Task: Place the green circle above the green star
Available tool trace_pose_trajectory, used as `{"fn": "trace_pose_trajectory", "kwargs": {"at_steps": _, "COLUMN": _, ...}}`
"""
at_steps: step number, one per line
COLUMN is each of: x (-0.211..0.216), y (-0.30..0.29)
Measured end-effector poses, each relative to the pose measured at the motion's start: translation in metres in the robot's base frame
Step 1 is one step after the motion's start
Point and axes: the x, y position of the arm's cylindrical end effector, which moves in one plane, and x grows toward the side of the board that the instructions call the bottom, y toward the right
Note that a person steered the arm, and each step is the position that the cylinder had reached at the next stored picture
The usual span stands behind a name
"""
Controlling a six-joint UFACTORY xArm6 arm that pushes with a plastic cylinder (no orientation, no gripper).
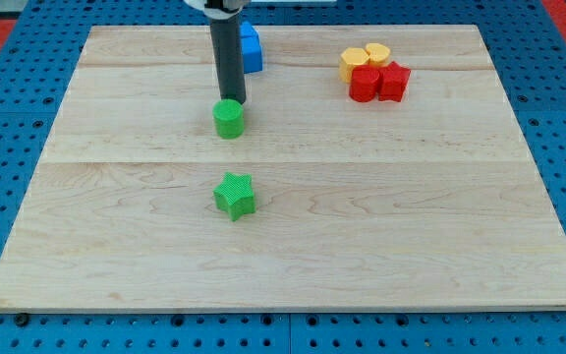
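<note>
The green circle block [229, 119] sits on the pale wooden board [440, 226], directly toward the view's top from the green star block [235, 195], clearly apart. My tip [236, 102], a bare rod holding nothing, touches the circle's upper edge. A blue block [252, 47] stands behind the rod. Two yellow blocks [365, 59] and two red blocks [380, 82] cluster at the view's upper right.

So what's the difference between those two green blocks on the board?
The green circle is a round, smooth-sided cylinder; the green star has pointed arms. The green circle sits nearer the view's top, the green star below it, well apart. My tip rests right at the green circle's upper edge, while the green star has nothing near it. Both are the same bright green and lie flat on the wooden board.
</note>
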Motion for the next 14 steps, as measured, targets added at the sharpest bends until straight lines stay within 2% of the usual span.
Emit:
{"fn": "trace_pose_trajectory", "kwargs": {"at_steps": 1, "x": 0.017, "y": -0.009}}
{"fn": "trace_pose_trajectory", "kwargs": {"at_steps": 4, "x": 0.018, "y": -0.079}}
{"fn": "trace_pose_trajectory", "kwargs": {"at_steps": 6, "x": 0.043, "y": -0.029}}
{"fn": "trace_pose_trajectory", "kwargs": {"at_steps": 9, "x": 0.048, "y": 0.001}}
{"fn": "trace_pose_trajectory", "kwargs": {"at_steps": 10, "x": 0.016, "y": -0.005}}
{"fn": "trace_pose_trajectory", "kwargs": {"at_steps": 11, "x": -0.010, "y": 0.020}}
{"fn": "trace_pose_trajectory", "kwargs": {"at_steps": 12, "x": 0.002, "y": 0.066}}
{"fn": "trace_pose_trajectory", "kwargs": {"at_steps": 14, "x": 0.029, "y": 0.068}}
